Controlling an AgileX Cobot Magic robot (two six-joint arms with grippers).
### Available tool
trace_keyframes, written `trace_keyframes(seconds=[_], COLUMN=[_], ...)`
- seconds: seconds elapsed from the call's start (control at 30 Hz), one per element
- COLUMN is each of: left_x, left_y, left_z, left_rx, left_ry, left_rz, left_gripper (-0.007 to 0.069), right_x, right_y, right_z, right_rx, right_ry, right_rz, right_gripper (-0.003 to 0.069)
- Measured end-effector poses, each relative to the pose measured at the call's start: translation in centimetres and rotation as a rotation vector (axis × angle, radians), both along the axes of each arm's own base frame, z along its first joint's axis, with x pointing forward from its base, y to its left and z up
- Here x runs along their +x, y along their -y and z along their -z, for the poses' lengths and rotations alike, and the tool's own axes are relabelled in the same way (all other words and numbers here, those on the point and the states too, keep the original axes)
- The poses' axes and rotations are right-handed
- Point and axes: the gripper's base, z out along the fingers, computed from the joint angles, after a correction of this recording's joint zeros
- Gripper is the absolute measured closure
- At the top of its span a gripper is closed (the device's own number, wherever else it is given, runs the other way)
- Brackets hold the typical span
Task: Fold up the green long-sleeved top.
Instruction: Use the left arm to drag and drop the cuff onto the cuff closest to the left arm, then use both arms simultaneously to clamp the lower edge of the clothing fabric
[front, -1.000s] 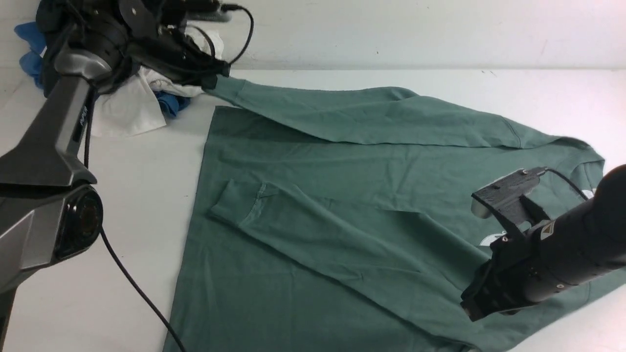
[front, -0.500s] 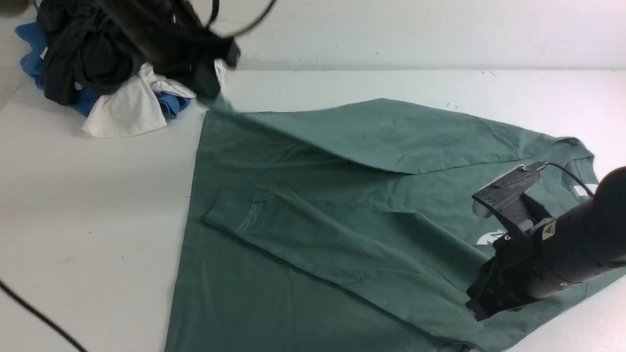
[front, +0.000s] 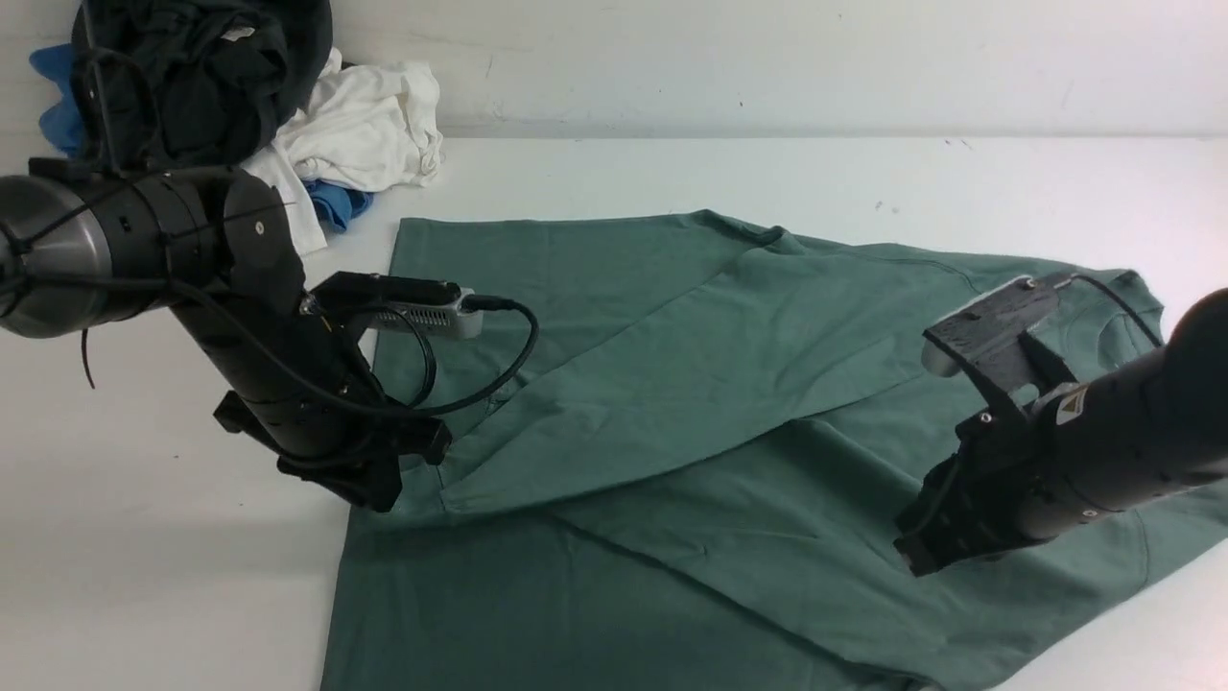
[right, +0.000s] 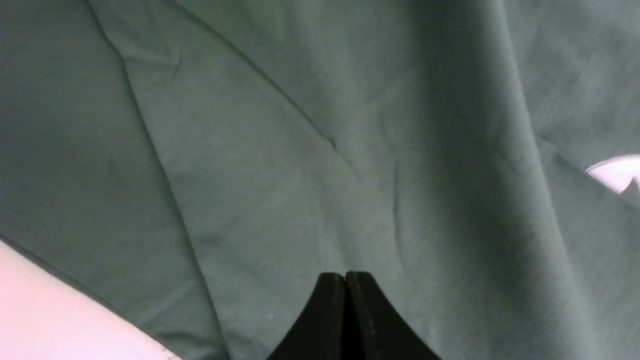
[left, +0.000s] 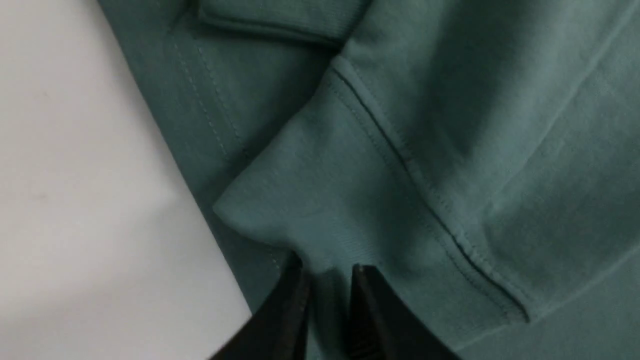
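Nearest, the top [front: 672,384] runs out of the front view's lower edge. Bare table [front: 144,576] lies open on its left, and only a small corner shows at the near right. The top lies flat with its long axis across the table, hem to the left and neck [front: 1142,288] to the far right. One sleeve is folded slantwise over the body, its cuff [left: 310,210] near the hem.

The left gripper [left: 327,285] is low at that cuff, with its jaws slightly parted and cloth at the tips. The right gripper [right: 345,280] is closed on nothing, just over the chest.

Beyond is a clear strip of table up to the wall. Black [front: 192,86], white [front: 365,134] and blue [front: 336,203] garments are piled in the far left corner, near the hem's far end.
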Motion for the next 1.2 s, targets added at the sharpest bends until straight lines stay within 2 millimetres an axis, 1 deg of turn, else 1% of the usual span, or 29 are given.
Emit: trace_keyframes(seconds=[0.03,0.07,0.1,0.2,0.27,0.3,0.33,0.4,0.43,0.47,0.5,0.53,0.57,0.6,0.67,0.77,0.83,0.93,1.03,1.07,1.13,1.17,1.2], left_x=[0.1,0.2,0.3,-0.2,-1.1,-2.0,-2.1,-4.8,-5.6,-6.8,-7.2,-9.0,-10.0,-11.3,-13.2,-14.4,-14.7,-14.6,-14.0,-13.9,-13.7,-13.6,-13.5], left_y=[0.0,0.0,0.0,0.1,0.4,0.9,1.0,3.6,4.2,5.2,5.6,6.8,7.3,7.8,8.1,7.6,7.0,6.6,6.4,6.3,6.2,6.2,6.1], left_z=[-0.2,-0.7,-1.1,-3.0,-4.1,-4.8,-4.9,-5.2,-4.8,-4.2,-4.0,-2.8,-2.0,-0.9,0.9,2.5,3.5,4.0,4.5,4.6,4.8,4.9,5.0], left_rx=[0.0,0.001,0.001,-0.003,0.002,0.014,0.02,0.084,0.112,0.149,0.158,0.205,0.233,0.26,0.295,0.334,0.372,0.403,0.45,0.462,0.49,0.496,0.509], left_ry=[0.003,0.009,0.017,0.027,0.027,0.019,0.021,0.028,0.022,0.01,0.01,-0.019,-0.033,-0.055,-0.069,-0.074,-0.06,-0.017,0.052,0.054,0.059,0.058,0.06], left_rz=[0.003,0.01,0.017,0.052,0.078,0.113,0.122,0.286,0.339,0.429,0.464,0.592,0.664,0.76,0.896,0.982,1.018,1.046,1.026,1.017,0.965,0.941,0.907], left_gripper=[0.0458,0.0399,0.0365,0.0262,0.0235,0.0228,0.0228,0.0221,0.0221,0.0221,0.0221,0.0218,0.0218,0.0218,0.0218,0.0218,0.0223,0.0251,0.0351,0.0373,0.0461,0.0487,0.0537], right_x=[0.1,0.2,0.3,0.3,0.2,0.1,0.0,-0.2,-0.3,-0.3,-0.3,-0.4,-0.5,-0.6,-0.8,-0.9,-1.0,-1.0,-1.0,-1.1,-1.5,-1.7,-2.0], right_y=[-0.1,-0.1,-0.2,-0.2,-0.1,0.0,0.0,0.0,0.1,0.1,0.1,0.0,0.0,-0.1,-0.1,-0.2,-0.2,-0.2,-0.2,-0.2,-0.1,0.0,0.1], right_z=[-0.3,-0.6,-0.8,-1.4,-1.5,-1.4,-1.4,-1.3,-1.3,-1.3,-1.3,-1.3,-1.3,-1.3,-1.2,-1.3,-1.4,-1.5,-1.8,-2.1,-3.0,-3.5,-4.4], right_rx=[0.002,0.002,0.0,-0.02,-0.034,-0.045,-0.048,-0.059,-0.06,-0.06,-0.06,-0.054,-0.05,-0.044,-0.04,-0.036,-0.027,-0.027,-0.029,-0.029,-0.025,-0.02,-0.012], right_ry=[0.0,0.0,-0.005,-0.024,-0.04,-0.055,-0.057,-0.087,-0.091,-0.095,-0.096,-0.105,-0.112,-0.125,-0.146,-0.156,-0.155,-0.15,-0.134,-0.123,-0.08,-0.055,-0.016], right_rz=[-0.003,-0.009,-0.015,-0.039,-0.051,-0.06,-0.062,-0.073,-0.075,-0.077,-0.077,-0.077,-0.077,-0.079,-0.092,-0.101,-0.103,-0.111,-0.13,-0.138,-0.156,-0.157,-0.158], right_gripper=[0.0669,0.0669,0.0669,0.0669,0.0669,0.0669,0.0669,0.0669,0.0669,0.0669,0.0669,0.0669,0.0669,0.0669,0.0669,0.0669,0.0669,0.0669,0.0669,0.0669,0.0669,0.0669,0.0669])
